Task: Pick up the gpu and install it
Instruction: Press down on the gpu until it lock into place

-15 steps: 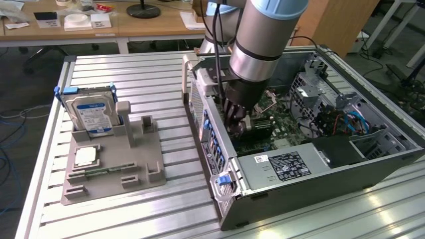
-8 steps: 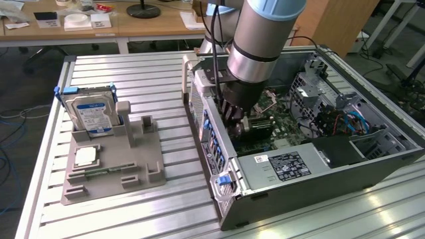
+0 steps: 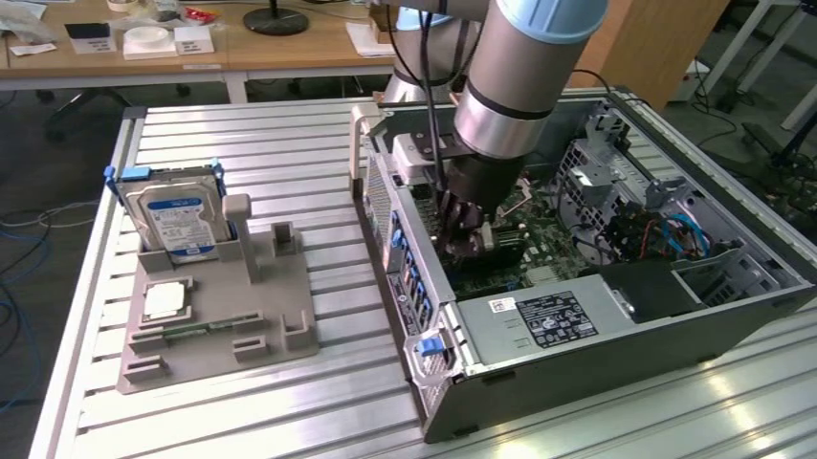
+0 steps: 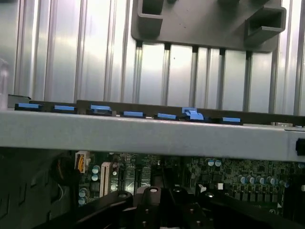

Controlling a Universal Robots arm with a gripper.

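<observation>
On the ribbed aluminium tabletop [image 3: 255,143], the black pincer [image 3: 466,232] hangs closed inside the open grey computer case [image 3: 575,354], directly above its green motherboard [image 3: 537,229], gpu indistinguishable.

1. The computer case [image 3: 575,325] lies on the slatted table [image 3: 255,143].
2. The fixture tray [image 3: 210,325] sits on the exterior view's left of the case.
3. The hard drive [image 3: 179,220] stands in the tray's far end.
4. The CPU chip [image 3: 166,299] lies on the tray, nearer than the drive.
5. The gripper [image 3: 466,229] reaches inside the case, over the motherboard [image 3: 542,239].
</observation>
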